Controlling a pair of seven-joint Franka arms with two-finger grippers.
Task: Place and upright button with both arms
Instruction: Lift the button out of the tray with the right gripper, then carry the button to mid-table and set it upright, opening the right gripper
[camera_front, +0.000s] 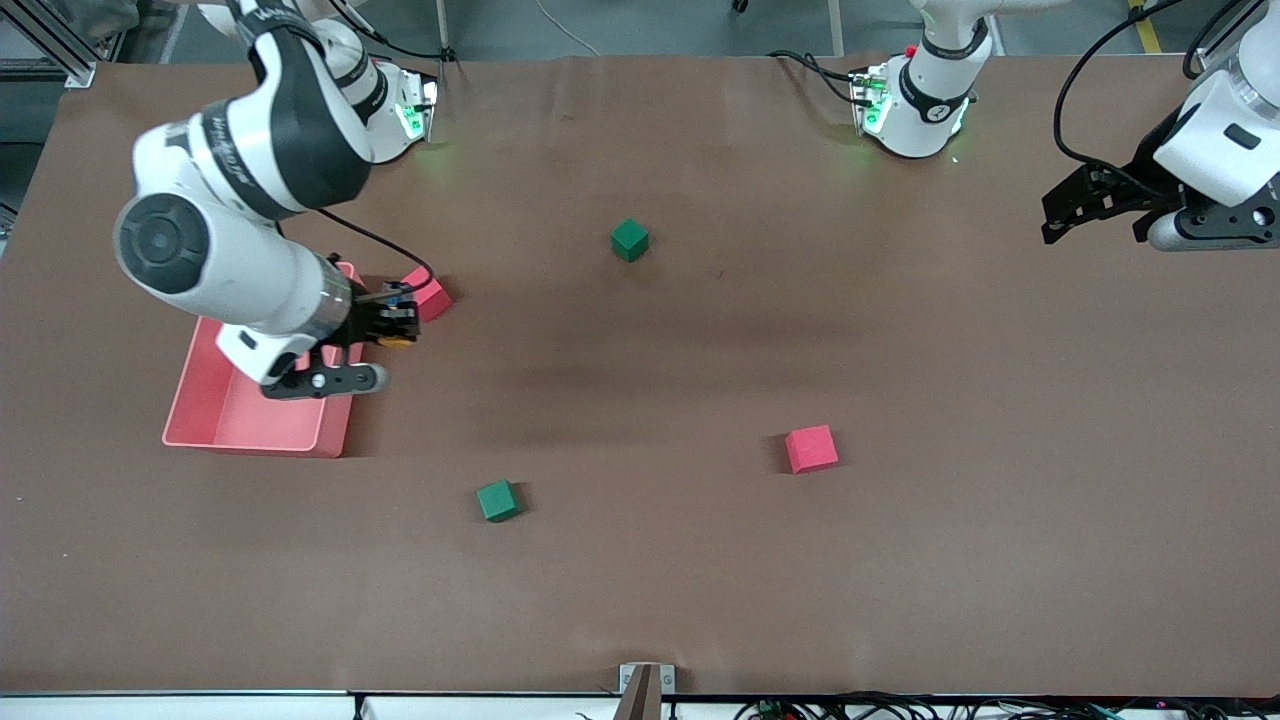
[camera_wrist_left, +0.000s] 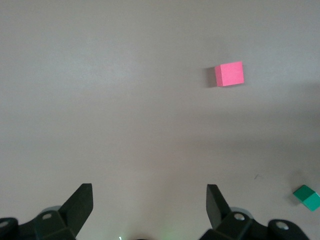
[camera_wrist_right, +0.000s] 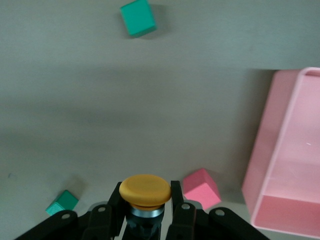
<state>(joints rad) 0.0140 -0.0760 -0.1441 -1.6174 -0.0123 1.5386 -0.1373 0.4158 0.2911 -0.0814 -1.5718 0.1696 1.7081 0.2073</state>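
My right gripper (camera_front: 398, 328) is shut on the button (camera_front: 397, 340), beside the pink tray (camera_front: 215, 420) and next to a red cube (camera_front: 432, 296). In the right wrist view the button's round orange cap (camera_wrist_right: 145, 190) sits between the two black fingers (camera_wrist_right: 176, 192), with its silver ring and dark body below it. My left gripper (camera_front: 1075, 208) is open and empty, up in the air over the left arm's end of the table; in the left wrist view its fingertips (camera_wrist_left: 218, 200) stand wide apart over bare table.
A green cube (camera_front: 630, 240) lies mid-table toward the bases. Another green cube (camera_front: 498, 500) and a red cube (camera_front: 811, 448) lie nearer the front camera. The left wrist view shows a red cube (camera_wrist_left: 229, 74) and a green cube (camera_wrist_left: 307, 197).
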